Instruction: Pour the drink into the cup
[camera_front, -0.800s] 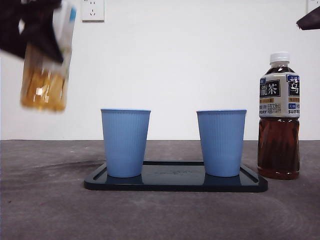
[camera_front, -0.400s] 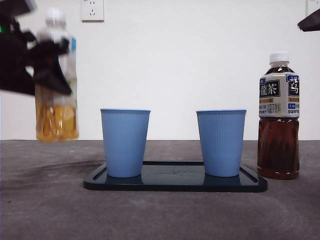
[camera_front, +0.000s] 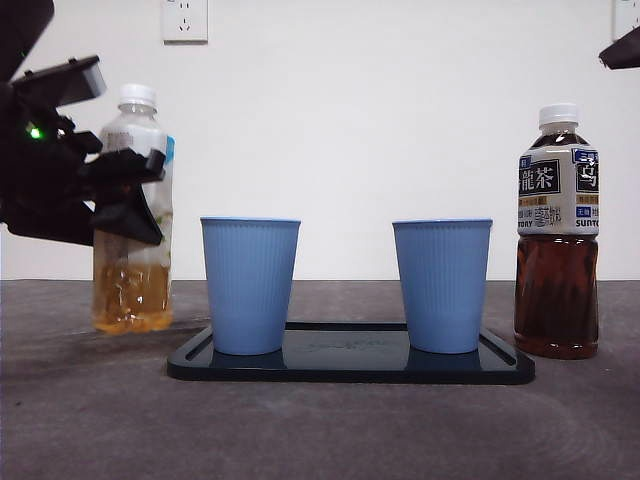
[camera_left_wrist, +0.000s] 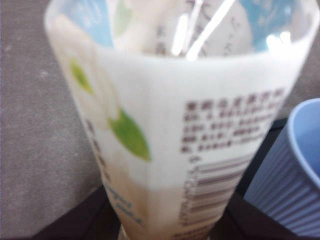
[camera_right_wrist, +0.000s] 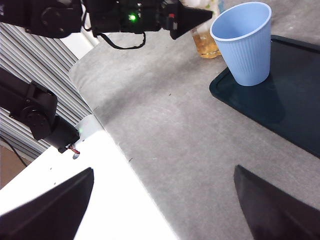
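Note:
A clear bottle of yellow tea (camera_front: 133, 270) with a white cap is held nearly upright left of the tray, its base just above the table. My left gripper (camera_front: 125, 195) is shut on its labelled middle; the label fills the left wrist view (camera_left_wrist: 175, 125). Two blue ribbed cups, left (camera_front: 250, 285) and right (camera_front: 443, 285), stand on a dark tray (camera_front: 350, 365). The left cup shows beside the bottle in the left wrist view (camera_left_wrist: 295, 170) and in the right wrist view (camera_right_wrist: 243, 42). My right gripper (camera_right_wrist: 164, 170) is open and empty, high off to the side.
A capped bottle of dark tea (camera_front: 557, 240) stands right of the tray. The right wrist view shows the tray's corner (camera_right_wrist: 280, 110), grey table and the white table edge (camera_right_wrist: 100, 165). The right arm shows as a black tip (camera_front: 622, 48) at the top right.
The left gripper has brought the yellow tea bottle down from a raised, tilted position to nearly upright just above the table beside the left cup. The cups, tray and dark bottle have not moved.

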